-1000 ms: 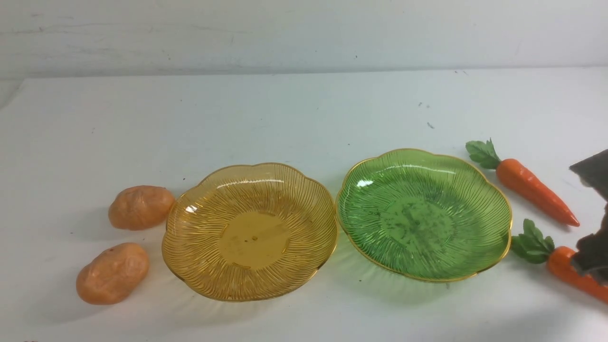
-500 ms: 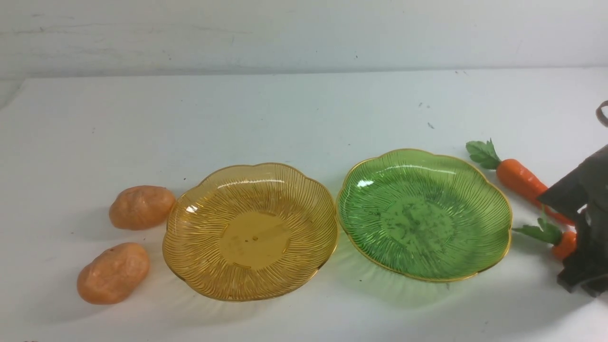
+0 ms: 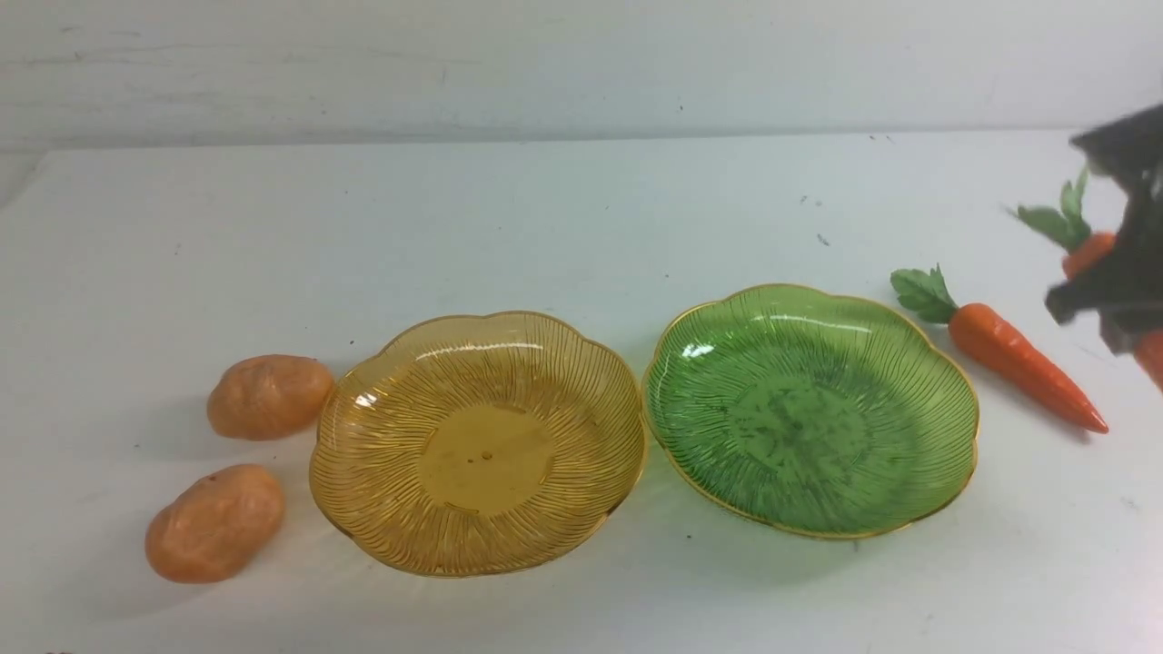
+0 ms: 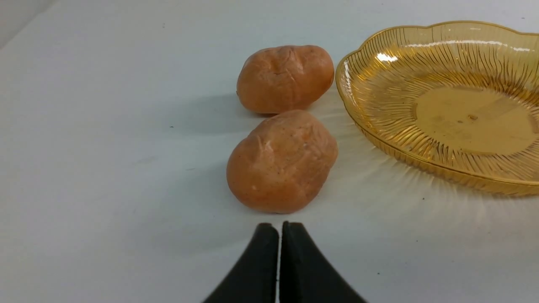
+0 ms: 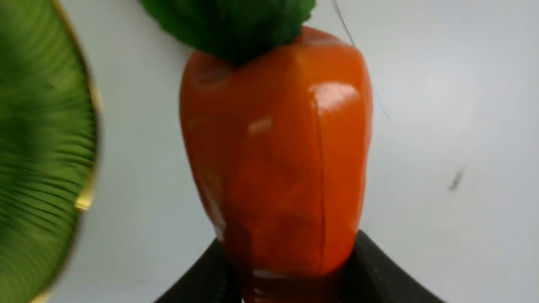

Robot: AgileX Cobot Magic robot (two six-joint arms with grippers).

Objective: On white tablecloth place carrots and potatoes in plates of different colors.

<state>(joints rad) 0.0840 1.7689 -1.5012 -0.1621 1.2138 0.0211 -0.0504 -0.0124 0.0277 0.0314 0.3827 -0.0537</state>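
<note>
Now gripping a carrot [image 5: 278,160] in the right claw [image 3: 1122,291], aloft by the surface's [image 3: 581,227] right edge, leaves leftward; green plate [image 3: 809,413] just left, below.

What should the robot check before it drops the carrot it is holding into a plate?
1. Right hand clamped on the carrot: ok.
2. Carrot up off the tablecloth: ok.
3. Green plate empty and close by: ok.
4. Yellow plate empty for the potatoes: ok.
5. Left hand shut and far from the green plate: ok.
6. Grip tight enough not to slip: cannot tell.
</note>
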